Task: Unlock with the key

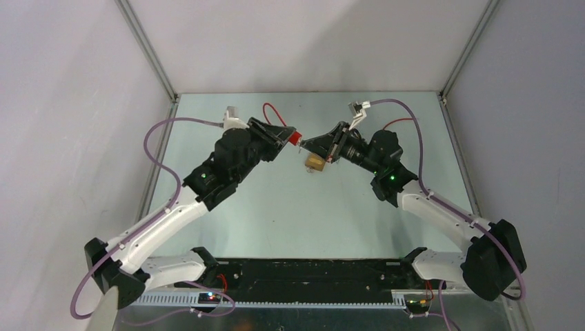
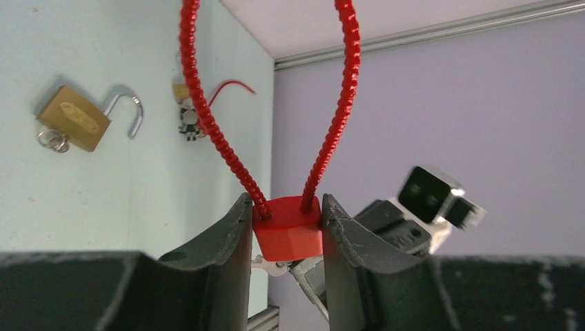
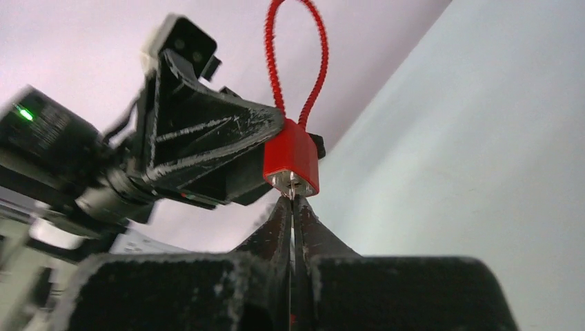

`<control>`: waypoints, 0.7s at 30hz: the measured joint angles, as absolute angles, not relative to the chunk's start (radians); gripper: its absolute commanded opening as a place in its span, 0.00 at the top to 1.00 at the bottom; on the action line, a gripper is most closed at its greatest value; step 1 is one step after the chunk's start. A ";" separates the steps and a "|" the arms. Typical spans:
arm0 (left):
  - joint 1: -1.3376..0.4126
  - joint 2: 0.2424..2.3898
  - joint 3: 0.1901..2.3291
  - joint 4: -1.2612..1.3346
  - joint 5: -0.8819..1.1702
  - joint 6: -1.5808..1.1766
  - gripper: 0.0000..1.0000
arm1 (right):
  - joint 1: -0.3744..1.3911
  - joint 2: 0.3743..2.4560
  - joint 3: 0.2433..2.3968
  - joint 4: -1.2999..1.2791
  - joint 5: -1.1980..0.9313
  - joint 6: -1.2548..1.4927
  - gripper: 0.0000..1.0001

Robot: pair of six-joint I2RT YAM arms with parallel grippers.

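A red lock body (image 2: 288,231) with a red wire loop (image 2: 200,103) hangs above the table, and my left gripper (image 2: 286,207) is shut on its two sides. In the top view the pair meet at mid-table, left gripper (image 1: 288,137) facing right gripper (image 1: 304,144). My right gripper (image 3: 292,201) is shut on the key (image 3: 292,189), a thin silvery blade. Its tip touches the metal underside of the red lock (image 3: 292,157). Most of the key is hidden between the fingers.
A brass padlock (image 2: 74,117) with its shackle swung open lies on the table, a small ring at one end; it sits just below the grippers (image 1: 315,163). Another small piece with a red wire (image 2: 227,86) lies near the back wall.
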State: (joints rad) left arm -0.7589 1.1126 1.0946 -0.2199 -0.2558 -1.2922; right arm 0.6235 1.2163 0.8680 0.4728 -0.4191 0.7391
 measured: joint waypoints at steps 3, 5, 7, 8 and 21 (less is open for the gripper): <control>-0.759 1.065 1.029 -0.124 -0.258 -1.290 1.00 | 0.606 1.235 0.866 0.521 -0.449 0.897 1.00; -0.759 1.045 1.003 -0.079 -0.256 -1.285 1.00 | 0.593 1.248 0.865 0.554 -0.462 1.002 1.00; -0.759 1.026 0.979 -0.028 -0.251 -1.272 1.00 | 0.580 1.264 0.865 0.593 -0.480 1.115 1.00; -0.759 1.017 0.966 -0.003 -0.248 -1.264 1.00 | 0.575 1.271 0.865 0.611 -0.488 1.166 1.00; -0.759 0.949 0.889 0.167 -0.189 -1.081 1.00 | 0.550 1.344 0.864 0.756 -0.595 1.562 1.00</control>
